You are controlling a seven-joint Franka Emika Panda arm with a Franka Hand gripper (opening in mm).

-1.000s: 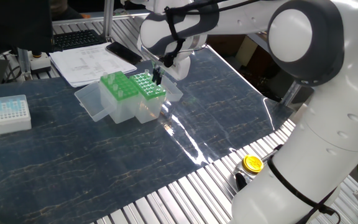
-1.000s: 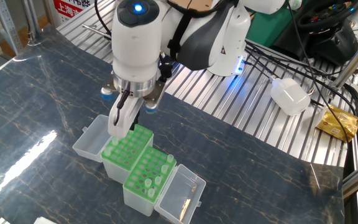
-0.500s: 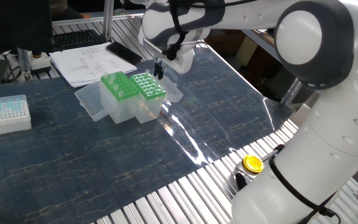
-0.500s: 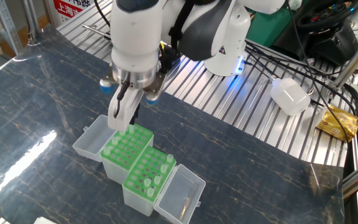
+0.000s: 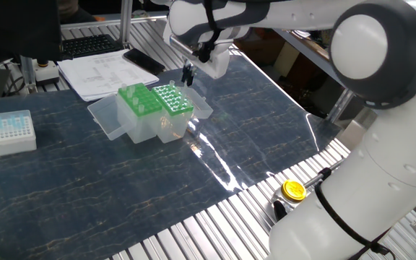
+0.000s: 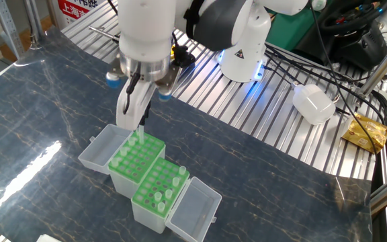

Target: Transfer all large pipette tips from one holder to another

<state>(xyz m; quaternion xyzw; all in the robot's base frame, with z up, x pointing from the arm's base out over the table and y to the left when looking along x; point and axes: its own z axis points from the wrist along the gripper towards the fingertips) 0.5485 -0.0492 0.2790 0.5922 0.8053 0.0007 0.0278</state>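
The white two-finger gripper hangs above the two green-topped clear plastic tip holders that stand side by side on the dark marbled table mat, each with its clear lid folded open to the outside. Its fingers are pressed together on the collar of one long clear pipette tip, which hangs straight down from them with its point just over the far corner of the holder nearer the arm base. In the view from the other side the gripper sits just above that same green rack; the pinched tip is too thin to make out there. Several more large clear tips stand upright in the holes of the nearer rack. A small white box of short bluish tips lies well apart on the mat.
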